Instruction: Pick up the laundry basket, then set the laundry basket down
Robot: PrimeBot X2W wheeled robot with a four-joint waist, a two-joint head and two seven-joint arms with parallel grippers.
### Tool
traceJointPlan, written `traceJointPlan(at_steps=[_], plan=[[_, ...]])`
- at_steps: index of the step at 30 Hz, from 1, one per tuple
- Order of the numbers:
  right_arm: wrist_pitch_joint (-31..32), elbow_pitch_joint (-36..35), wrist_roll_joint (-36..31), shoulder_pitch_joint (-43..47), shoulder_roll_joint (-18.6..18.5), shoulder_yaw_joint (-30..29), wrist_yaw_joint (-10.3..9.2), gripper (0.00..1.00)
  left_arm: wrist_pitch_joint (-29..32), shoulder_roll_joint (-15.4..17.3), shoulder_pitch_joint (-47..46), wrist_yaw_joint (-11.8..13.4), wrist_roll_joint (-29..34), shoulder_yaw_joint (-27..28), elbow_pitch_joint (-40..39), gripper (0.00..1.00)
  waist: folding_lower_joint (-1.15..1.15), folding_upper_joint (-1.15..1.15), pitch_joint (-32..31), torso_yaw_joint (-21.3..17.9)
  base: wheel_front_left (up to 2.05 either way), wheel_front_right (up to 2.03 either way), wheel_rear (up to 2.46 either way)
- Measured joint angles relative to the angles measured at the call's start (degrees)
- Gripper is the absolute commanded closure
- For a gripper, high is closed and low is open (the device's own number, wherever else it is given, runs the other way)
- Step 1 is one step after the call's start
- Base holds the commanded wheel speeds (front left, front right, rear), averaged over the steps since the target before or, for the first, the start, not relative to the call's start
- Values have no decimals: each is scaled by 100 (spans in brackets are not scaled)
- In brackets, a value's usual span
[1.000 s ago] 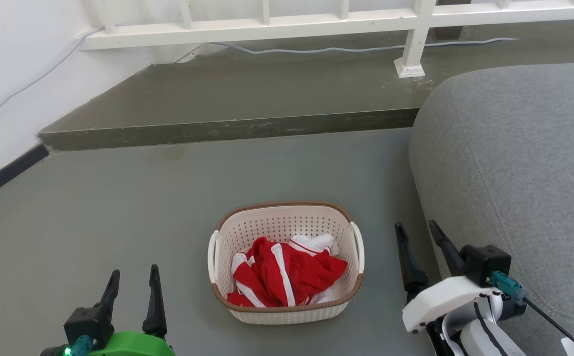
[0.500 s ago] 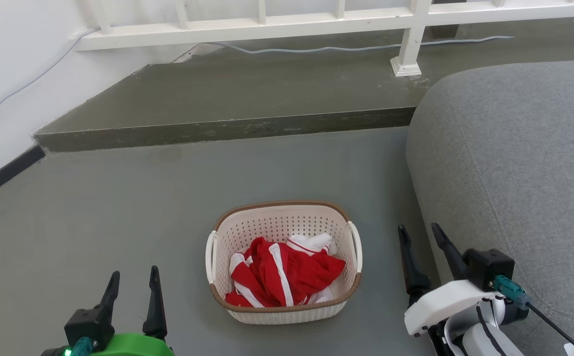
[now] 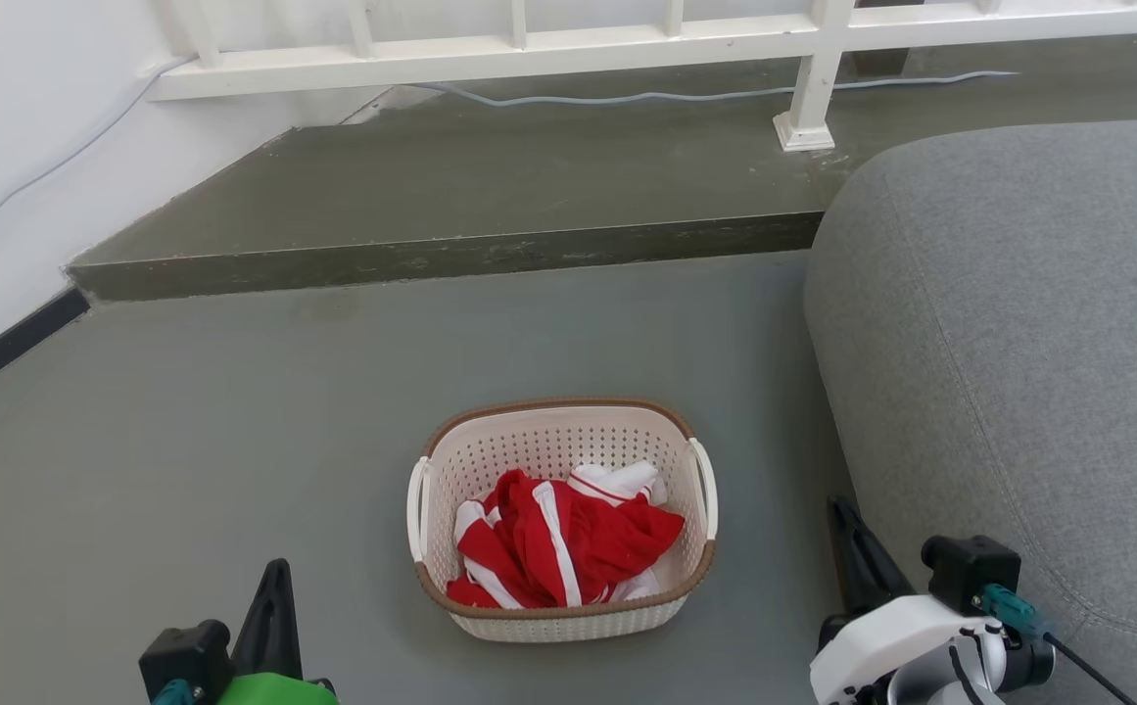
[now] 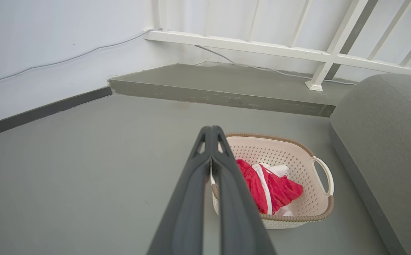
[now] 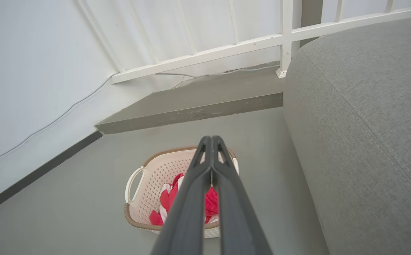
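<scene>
The small cream-white perforated plastic laundry basket [image 3: 548, 443], brown-rimmed with white side handles, stands on the grey floor [image 3: 235, 441] just beside the grey fabric sofa [image 3: 1018, 343]. A crumpled red-and-white garment [image 3: 568, 539] lies inside it. The left claw [image 3: 279, 578] hangs low to the basket's left, and the right claw [image 3: 842, 514] sits between basket and sofa; both are apart from the basket. In the wrist views each claw's two dark fingers are pressed together, holding nothing. This looks like the end of the job, after the set-down. Next, I judge, both claws stay shut and draw back, leaving the basket on the floor.
</scene>
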Motion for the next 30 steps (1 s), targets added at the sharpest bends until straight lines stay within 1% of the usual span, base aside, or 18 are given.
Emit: traceJointPlan(at_steps=[5, 7, 8, 12, 14, 19, 21, 26, 30], plan=[[0, -77, 247, 4, 2, -31, 49, 100, 69, -3, 0, -64, -312, 40, 4, 100, 0, 0, -1, 3, 0, 0, 0], [20, -109, 416, 4, 3, -57, 58, 100, 101, -4, -1, -69, -434, 73, 4, 100, 0, 0, -2, 4, 0, 0, 0], [26, -121, 489, 4, 3, -74, 93, 100, 125, -5, -1, -80, -506, 91, 5, 100, 0, 0, -2, 5, 0, 0, 0], [92, -147, 843, 4, 10, -157, 102, 100, 201, -9, -3, -124, -859, 152, 7, 100, 0, 0, -3, 8, 0, 0, 0], [129, -159, 1022, 4, 10, -226, 149, 100, 253, -10, -4, -142, -1061, 167, 7, 100, 0, 0, -3, 10, 0, 0, 0], [202, -178, 1343, 3, 16, -338, 153, 100, 353, -20, -9, -214, -1363, 219, 7, 100, 0, 0, -4, 15, 0, 0, 0], [255, -189, 1494, 2, 20, -391, 200, 100, 370, -23, -10, -226, -1461, 247, 7, 100, 0, 0, -5, 17, 0, 0, 0], [335, -200, 1829, -1, 13, -491, 212, 100, 476, -24, -18, -277, -1779, 343, 9, 100, 0, 0, -6, 21, 0, 0, 0], [408, -210, 2094, -4, 2, -581, 268, 100, 550, -27, -32, -323, -2015, 382, 11, 100, 0, 0, -7, 24, 0, 0, 0]])
